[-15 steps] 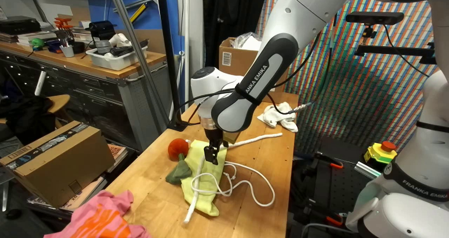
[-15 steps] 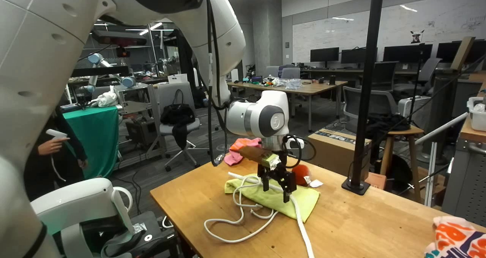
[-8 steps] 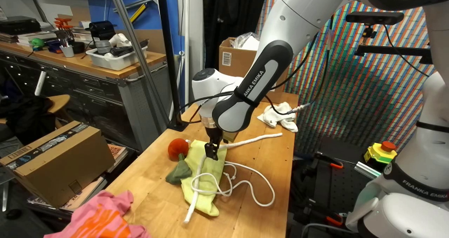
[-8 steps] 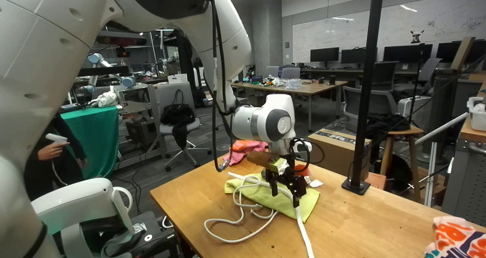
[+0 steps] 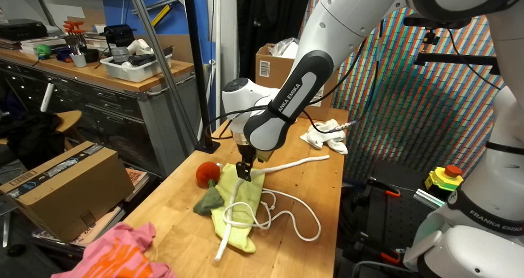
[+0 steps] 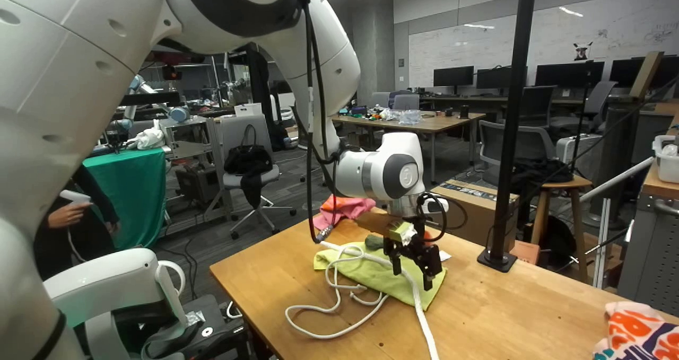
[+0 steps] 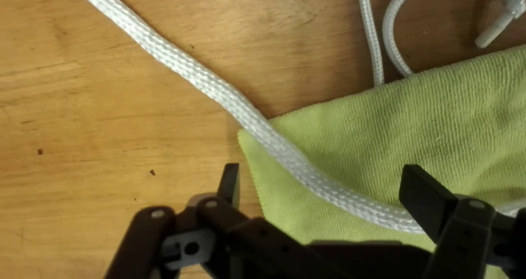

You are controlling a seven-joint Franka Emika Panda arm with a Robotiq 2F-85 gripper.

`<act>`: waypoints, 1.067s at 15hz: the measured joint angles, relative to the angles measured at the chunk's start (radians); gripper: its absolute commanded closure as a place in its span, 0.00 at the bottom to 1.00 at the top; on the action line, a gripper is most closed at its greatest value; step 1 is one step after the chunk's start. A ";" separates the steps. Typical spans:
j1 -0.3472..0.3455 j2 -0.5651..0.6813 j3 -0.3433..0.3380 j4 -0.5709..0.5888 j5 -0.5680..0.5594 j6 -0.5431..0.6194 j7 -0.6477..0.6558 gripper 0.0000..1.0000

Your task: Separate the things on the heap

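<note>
Both exterior views | wide, empty tool [image 6: 412,279] shifts toward tabletop [image 6: 504,307] edge by post [image 6: 511,137] | rope [image 6: 424,323] likely next off cloth [image 6: 390,283]

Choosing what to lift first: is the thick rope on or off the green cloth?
Partly on: in the wrist view the thick rope crosses over the green cloth; in an exterior view both ends reach past it.

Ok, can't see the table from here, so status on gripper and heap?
Gripper open, nothing held, over one end of the yellow-green cloth. White rope lies across the cloth, not separated yet. Likely in the way if the cloth goes first.
</note>
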 measured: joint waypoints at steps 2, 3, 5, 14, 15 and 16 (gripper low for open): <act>-0.003 0.007 -0.003 0.006 0.000 0.000 -0.001 0.00; -0.004 0.011 -0.005 0.008 0.000 0.000 -0.001 0.00; -0.007 0.018 -0.009 0.010 0.000 0.000 -0.001 0.00; -0.017 0.059 -0.030 0.038 0.000 -0.002 -0.001 0.51; -0.018 0.060 -0.031 0.040 0.000 -0.002 -0.001 0.58; -0.019 0.061 -0.031 0.043 0.000 -0.003 -0.001 0.67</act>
